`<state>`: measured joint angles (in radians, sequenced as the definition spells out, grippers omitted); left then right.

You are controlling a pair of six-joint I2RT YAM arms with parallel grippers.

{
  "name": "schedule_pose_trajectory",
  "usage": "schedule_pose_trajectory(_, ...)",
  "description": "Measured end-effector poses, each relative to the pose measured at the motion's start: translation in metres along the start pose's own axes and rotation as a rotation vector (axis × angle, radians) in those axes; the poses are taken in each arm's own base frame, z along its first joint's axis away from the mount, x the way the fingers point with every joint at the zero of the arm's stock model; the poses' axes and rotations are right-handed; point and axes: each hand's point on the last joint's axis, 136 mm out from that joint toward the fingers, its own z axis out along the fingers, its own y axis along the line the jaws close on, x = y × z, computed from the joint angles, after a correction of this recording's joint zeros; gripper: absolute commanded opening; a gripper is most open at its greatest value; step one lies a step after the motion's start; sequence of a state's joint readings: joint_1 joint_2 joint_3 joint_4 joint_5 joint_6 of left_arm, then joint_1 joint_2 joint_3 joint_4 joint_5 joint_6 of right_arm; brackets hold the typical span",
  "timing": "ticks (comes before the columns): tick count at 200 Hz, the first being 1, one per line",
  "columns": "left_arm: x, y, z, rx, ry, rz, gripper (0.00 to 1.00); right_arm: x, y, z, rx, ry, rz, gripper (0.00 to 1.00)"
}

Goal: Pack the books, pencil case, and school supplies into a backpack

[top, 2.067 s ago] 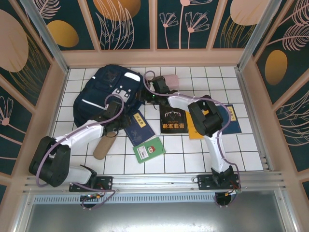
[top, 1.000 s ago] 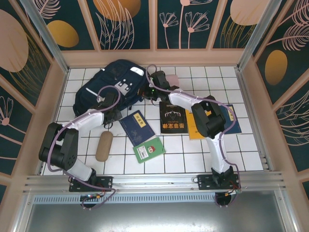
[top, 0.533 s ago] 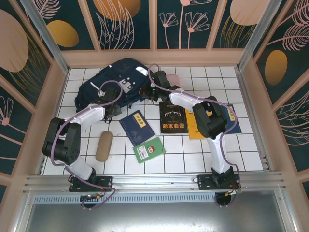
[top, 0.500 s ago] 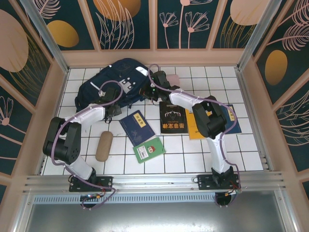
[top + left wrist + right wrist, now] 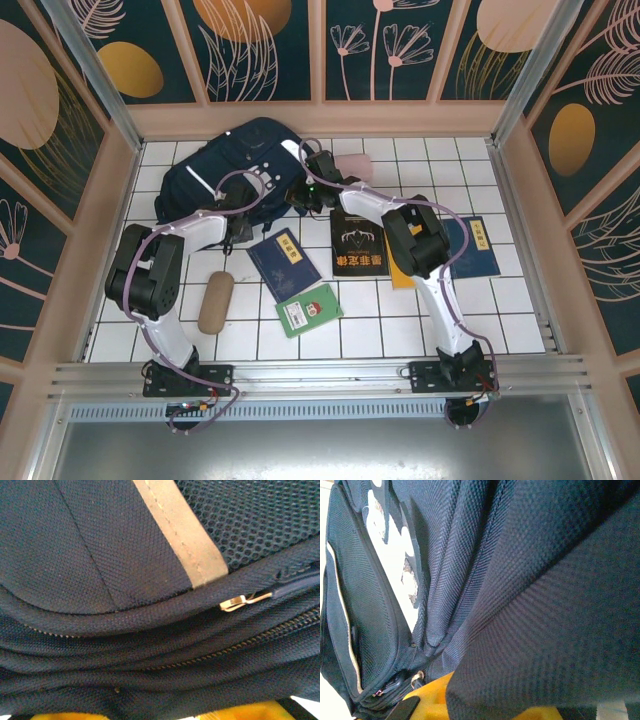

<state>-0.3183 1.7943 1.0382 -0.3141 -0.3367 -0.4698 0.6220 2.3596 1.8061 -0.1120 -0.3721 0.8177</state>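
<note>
The right hand [image 5: 303,192] was clenched on the backpack [image 5: 215,170] at its right edge; whether the left hand [image 5: 243,207], at its near seam, gripped was unclear; books [image 5: 285,262] lay just on its near side

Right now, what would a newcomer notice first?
The navy backpack at far left of the tiled table, with the left arm and right arm reaching onto it. In front lie a navy book, black book, green book and a tan pouch.
</note>
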Motion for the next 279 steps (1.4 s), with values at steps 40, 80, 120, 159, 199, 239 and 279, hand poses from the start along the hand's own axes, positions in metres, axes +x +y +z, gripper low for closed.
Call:
schedule_pose_trajectory(40,-0.012,0.010,-0.002,-0.034,-0.017,0.033,0.34,0.002,0.007,0.000,0.001,0.004,-0.014,0.00)
schedule_pose_trajectory(80,-0.024,0.031,0.002,-0.057,-0.010,0.016,0.32,0.015,0.020,0.004,-0.011,0.020,-0.035,0.00)
schedule_pose_trajectory(120,-0.026,0.036,0.018,-0.087,0.022,0.024,0.31,0.014,0.026,0.014,-0.014,0.021,-0.044,0.00)
schedule_pose_trajectory(159,-0.025,0.035,0.020,-0.070,0.025,0.021,0.37,0.013,0.016,0.024,0.004,0.032,-0.041,0.00)
schedule_pose_trajectory(199,-0.024,0.023,0.005,0.061,-0.015,-0.014,0.38,0.012,0.015,0.023,0.017,0.039,-0.046,0.00)
schedule_pose_trajectory(239,-0.025,-0.001,-0.015,0.234,-0.075,-0.034,0.34,0.008,0.010,0.020,0.033,0.042,-0.032,0.00)
schedule_pose_trajectory(279,-0.023,-0.052,-0.030,0.371,-0.118,0.038,0.35,0.011,0.012,0.021,0.027,0.050,-0.034,0.00)
